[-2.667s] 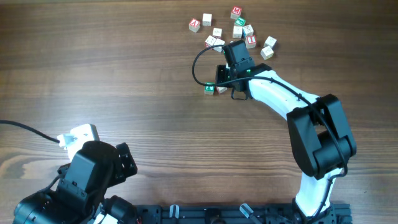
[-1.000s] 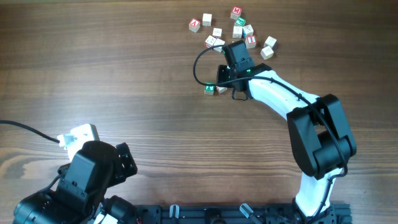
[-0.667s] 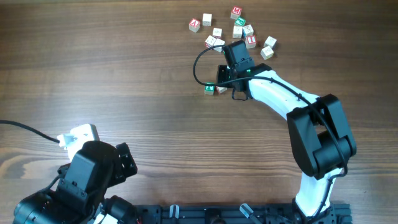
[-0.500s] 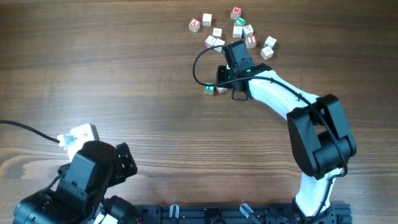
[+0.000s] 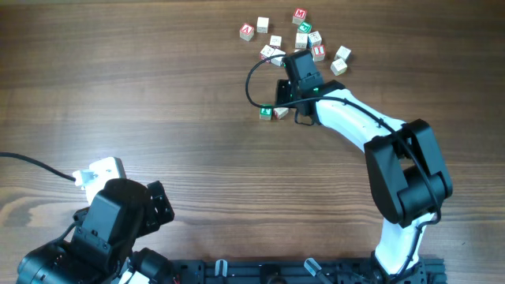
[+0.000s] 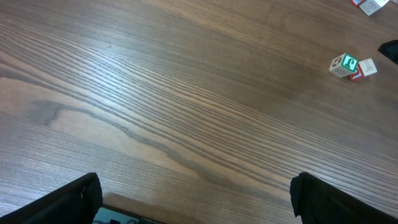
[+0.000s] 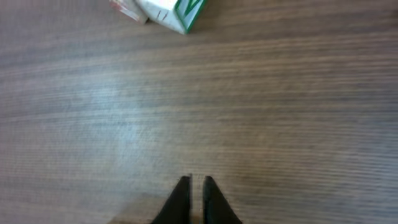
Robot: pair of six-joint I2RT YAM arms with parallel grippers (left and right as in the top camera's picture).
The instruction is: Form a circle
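Observation:
The circle (image 5: pixel 272 113) is a small clump of two touching cubes on the wooden table, one green-faced (image 5: pixel 266 112) and one red-edged (image 5: pixel 281 113). The left wrist view shows the clump (image 6: pixel 351 66) far off at the upper right. In the right wrist view cubes of the scatter at the back lie at the top edge. My right gripper (image 7: pixel 198 180) hangs just behind the clump (image 5: pixel 282 96), its fingers a narrow slit apart with only bare wood between them. My left gripper (image 6: pixel 199 193) stands wide open over bare table.
A loose scatter of several like cubes (image 5: pixel 296 39) lies beyond the right gripper at the back. A black cable loop (image 5: pixel 251 79) curves off the right wrist to the left. The left arm (image 5: pixel 118 221) sits folded at the front left corner.

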